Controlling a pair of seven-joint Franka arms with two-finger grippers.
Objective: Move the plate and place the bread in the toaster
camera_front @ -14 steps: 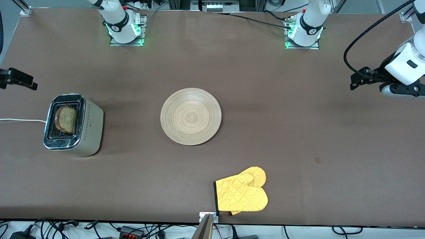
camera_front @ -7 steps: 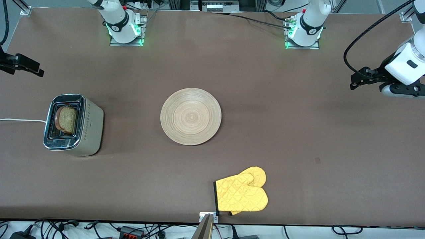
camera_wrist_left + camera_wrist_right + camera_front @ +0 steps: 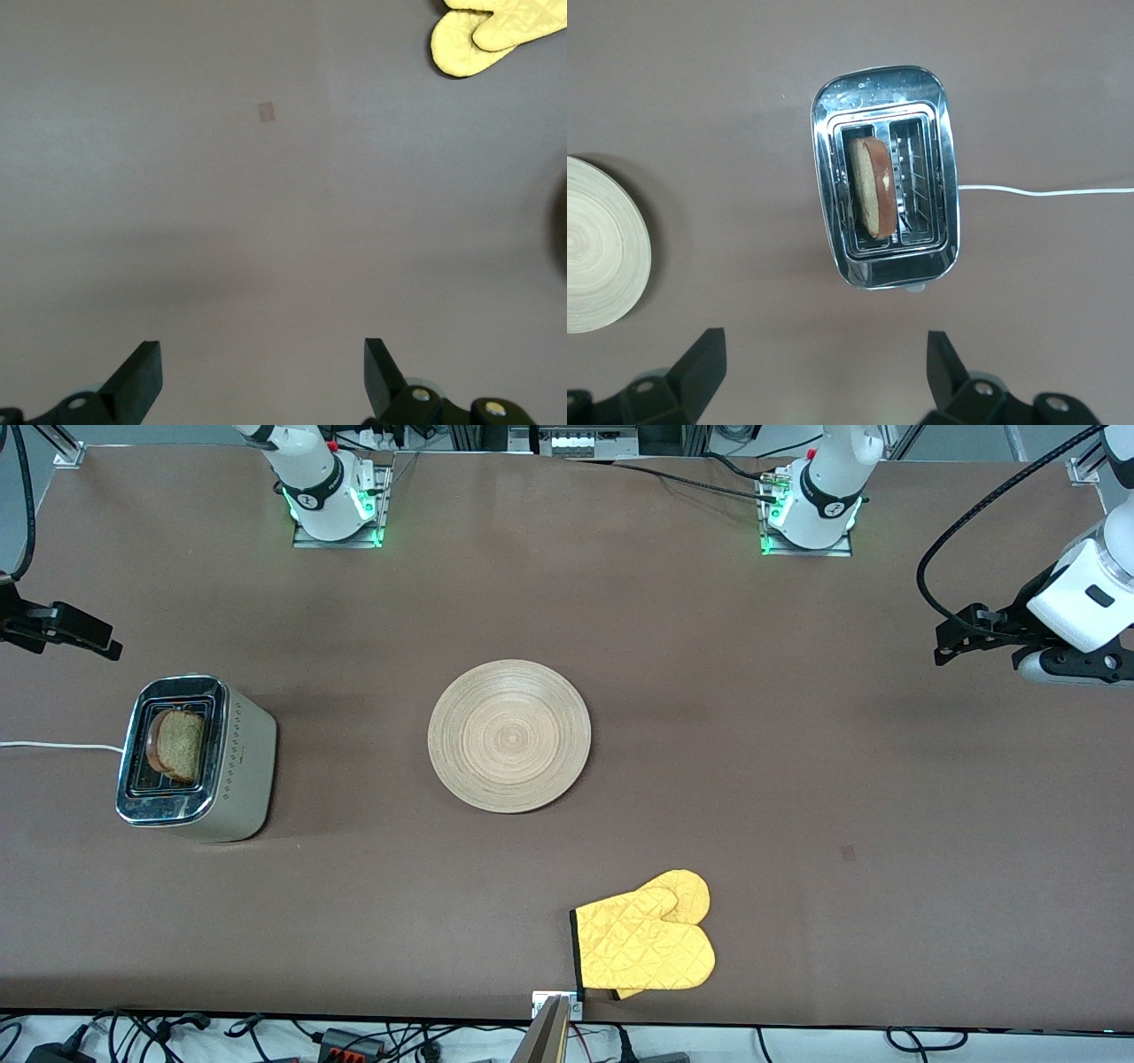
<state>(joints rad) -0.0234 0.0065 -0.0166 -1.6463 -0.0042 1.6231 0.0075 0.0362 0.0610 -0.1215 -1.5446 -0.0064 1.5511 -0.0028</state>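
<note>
The silver toaster [image 3: 197, 759] stands at the right arm's end of the table. The brown bread [image 3: 180, 746] stands in one of its slots, its top sticking out. The wooden plate [image 3: 508, 735] lies bare at the table's middle. My right gripper [image 3: 104, 644] is open and empty, up over bare table beside the toaster. Its wrist view shows the toaster [image 3: 886, 97], the bread [image 3: 873, 184], the plate's edge [image 3: 598, 243] and its own gripper [image 3: 824, 372]. My left gripper [image 3: 941, 646] is open and empty over bare table at the left arm's end; it also shows in the left wrist view [image 3: 261, 376].
A yellow quilted oven mitt [image 3: 647, 939] lies near the table edge closest to the front camera, and shows in the left wrist view [image 3: 492, 35]. The toaster's white cord [image 3: 53, 746] runs off the right arm's end of the table.
My right gripper has shifted a little over the table beside the toaster. The left arm, plate, toaster and bread have not moved.
</note>
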